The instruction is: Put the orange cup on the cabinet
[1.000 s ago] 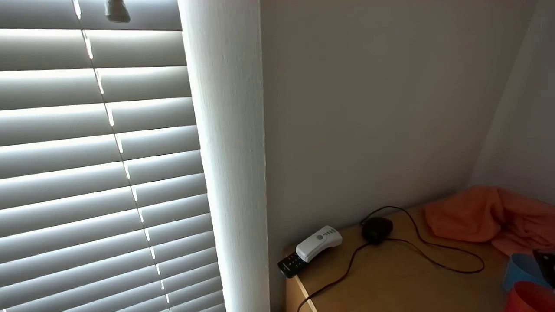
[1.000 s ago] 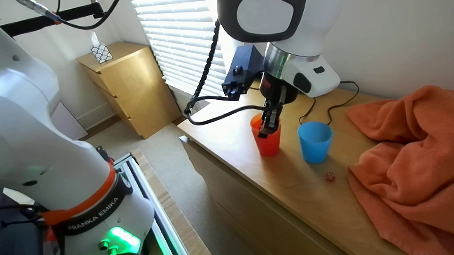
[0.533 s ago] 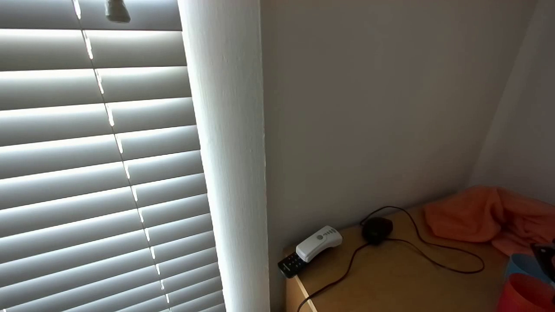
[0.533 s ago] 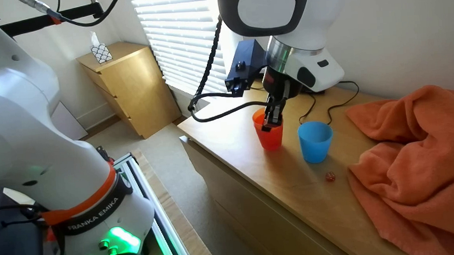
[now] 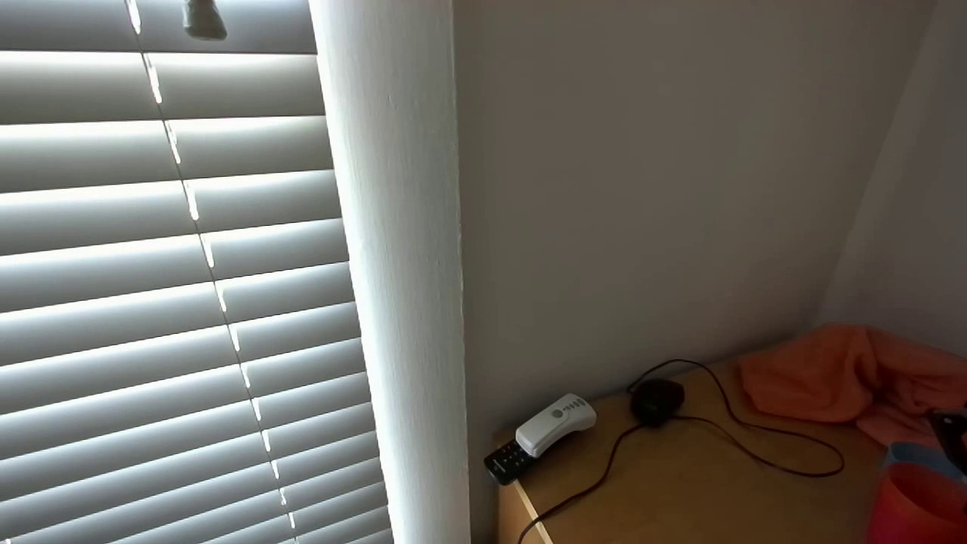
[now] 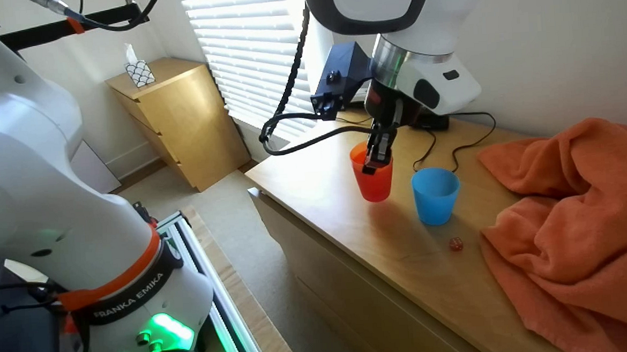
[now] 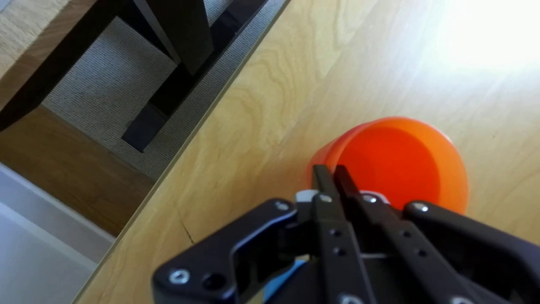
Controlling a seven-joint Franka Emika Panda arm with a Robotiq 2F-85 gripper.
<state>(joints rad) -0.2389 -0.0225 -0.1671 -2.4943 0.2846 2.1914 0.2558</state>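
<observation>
The orange cup (image 6: 374, 188) is upright and appears slightly above the near wooden cabinet top (image 6: 314, 184), with a reddish reflection below it. My gripper (image 6: 372, 167) is shut on the cup's rim. In the wrist view, one fingertip is inside the cup (image 7: 396, 158) and one outside, the wall pinched between the tips (image 7: 330, 171). In an exterior view, only part of the cup (image 5: 914, 510) and a bit of the gripper (image 5: 950, 432) show at the right edge. A second wooden cabinet (image 6: 198, 123) stands farther back by the window blinds.
A blue cup (image 6: 436, 197) stands close beside the orange one. A small red die (image 6: 456, 243) and an orange towel (image 6: 579, 226) lie to its right. Remotes (image 5: 555, 425) and a black cabled device (image 5: 656, 400) lie near the wall. A tissue box (image 6: 139, 73) tops the far cabinet.
My gripper and the orange cup have moved up and slightly right in an exterior view, the cup rising off the cabinet top. The blue cup, die and towel have not moved.
</observation>
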